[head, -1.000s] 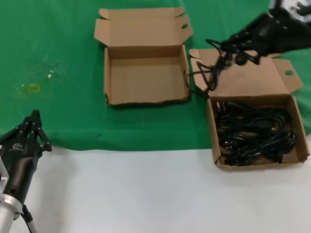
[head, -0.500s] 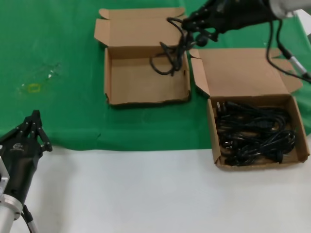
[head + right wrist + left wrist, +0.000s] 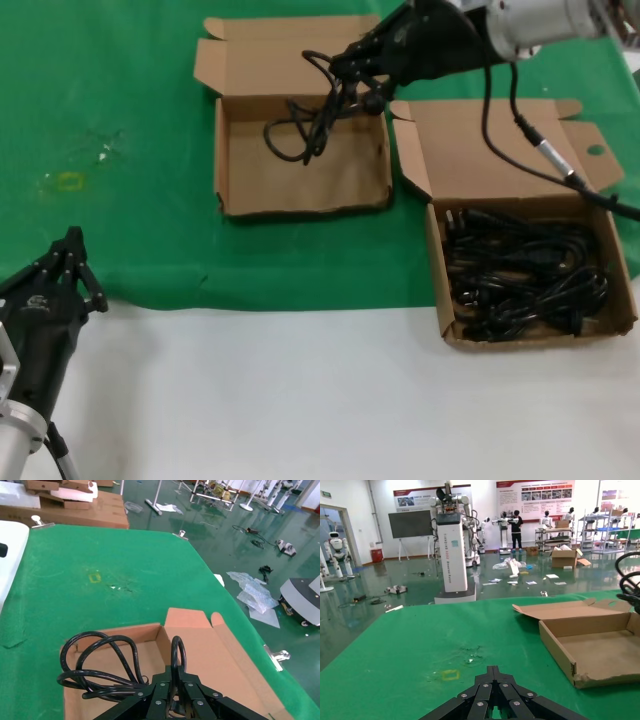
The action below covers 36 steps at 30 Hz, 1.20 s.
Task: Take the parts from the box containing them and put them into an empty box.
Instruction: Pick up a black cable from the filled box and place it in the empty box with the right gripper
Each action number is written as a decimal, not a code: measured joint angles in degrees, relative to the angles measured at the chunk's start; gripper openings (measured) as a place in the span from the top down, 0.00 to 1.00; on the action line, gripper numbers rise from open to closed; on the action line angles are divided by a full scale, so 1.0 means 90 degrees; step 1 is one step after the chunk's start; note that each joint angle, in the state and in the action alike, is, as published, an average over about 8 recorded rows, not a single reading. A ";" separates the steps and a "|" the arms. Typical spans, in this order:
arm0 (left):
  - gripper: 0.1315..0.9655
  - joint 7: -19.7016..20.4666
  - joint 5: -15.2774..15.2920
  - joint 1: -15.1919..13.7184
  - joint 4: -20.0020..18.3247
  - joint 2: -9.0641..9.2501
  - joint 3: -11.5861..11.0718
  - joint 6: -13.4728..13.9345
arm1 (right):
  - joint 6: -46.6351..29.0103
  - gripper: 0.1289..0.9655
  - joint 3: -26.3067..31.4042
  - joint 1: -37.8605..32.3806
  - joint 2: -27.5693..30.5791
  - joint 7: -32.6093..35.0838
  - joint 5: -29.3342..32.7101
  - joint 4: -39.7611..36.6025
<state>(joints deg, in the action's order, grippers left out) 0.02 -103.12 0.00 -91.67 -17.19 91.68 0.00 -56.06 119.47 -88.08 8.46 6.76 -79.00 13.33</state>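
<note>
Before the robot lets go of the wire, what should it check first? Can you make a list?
1. Right gripper shut on the cord: ok.
2. Cord hanging over the empty box, not the green cloth: ok.
3. Empty box has its lid folded back and its tray bare: ok.
4. Cord's loops all inside the box walls: not yet in the head view.
5. Cord already resting on the box floor: cannot tell.
6. Left gripper parked near the table's front edge, out of the way: ok.
</note>
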 joint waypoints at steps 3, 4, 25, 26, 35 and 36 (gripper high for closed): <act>0.99 0.0000 0.0000 0.0000 0.0000 0.0000 0.0000 0.0000 | 0.0143 0.95 -0.0067 -0.0094 -0.0184 0.0188 -0.0063 -0.0426; 0.99 0.0000 0.0000 0.0000 0.0000 0.0000 0.0000 0.0000 | 0.0185 0.95 -0.0083 -0.0116 -0.0233 0.0229 -0.0077 -0.0536; 0.99 0.0000 0.0000 0.0000 0.0000 0.0000 0.0000 0.0000 | 0.0923 0.95 -0.0162 -0.0113 -0.0701 0.0178 -0.0090 -0.1228; 0.99 0.0000 0.0000 0.0000 0.0000 0.0000 0.0000 0.0000 | 0.0954 0.95 -0.0171 -0.0101 -0.0715 0.0183 -0.0096 -0.1237; 0.99 0.0000 0.0000 0.0000 0.0000 0.0000 0.0000 0.0000 | 0.1198 0.94 -0.0231 -0.0016 -0.0817 0.0259 -0.0134 -0.1298; 0.99 0.0000 0.0000 0.0000 0.0000 0.0000 0.0000 0.0000 | 0.1227 0.93 -0.0237 -0.0012 -0.0824 0.0271 -0.0138 -0.1303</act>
<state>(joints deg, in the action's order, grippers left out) 0.02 -103.12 0.00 -91.67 -17.19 91.68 0.00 -45.02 117.34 -88.19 1.04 9.20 -80.24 1.60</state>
